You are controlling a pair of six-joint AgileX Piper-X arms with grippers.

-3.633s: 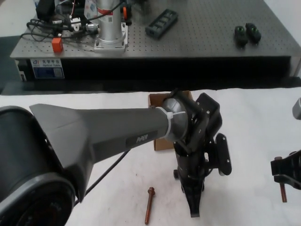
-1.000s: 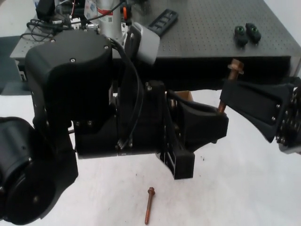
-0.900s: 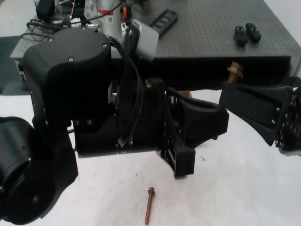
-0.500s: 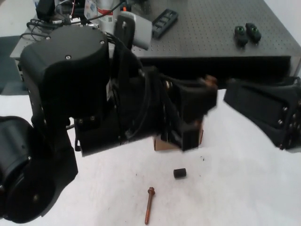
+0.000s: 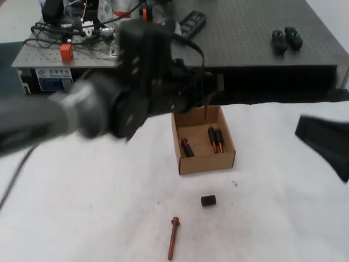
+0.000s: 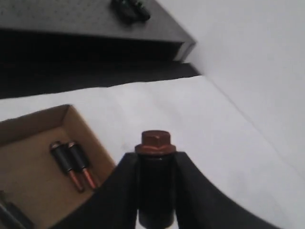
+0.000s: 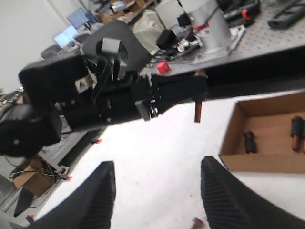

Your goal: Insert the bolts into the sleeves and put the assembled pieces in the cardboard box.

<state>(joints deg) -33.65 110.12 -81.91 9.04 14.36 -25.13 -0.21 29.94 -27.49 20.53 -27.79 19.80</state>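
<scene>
Left gripper (image 6: 155, 200) is clamped on a bolt (image 6: 155, 140): the hex head sits just above the fingers (image 6: 116, 191), a dark sleeve-like barrel is pinched between them, and the copper shank hangs at the far wall of the cardboard box (image 5: 206, 162). The right gripper (image 7: 162, 195) is well apart, its fingers spread wide with nothing between them. The box holds three assembled pieces (image 5: 211, 136) and stands near the dark front edge of the perforated table (image 5: 245, 33). The white bench cover (image 5: 283, 218) in front carries a loose sleeve (image 5: 208, 200) and a loose bolt (image 5: 173, 238). The blue label (image 5: 53, 80) on the table's face has print too small to read.
</scene>
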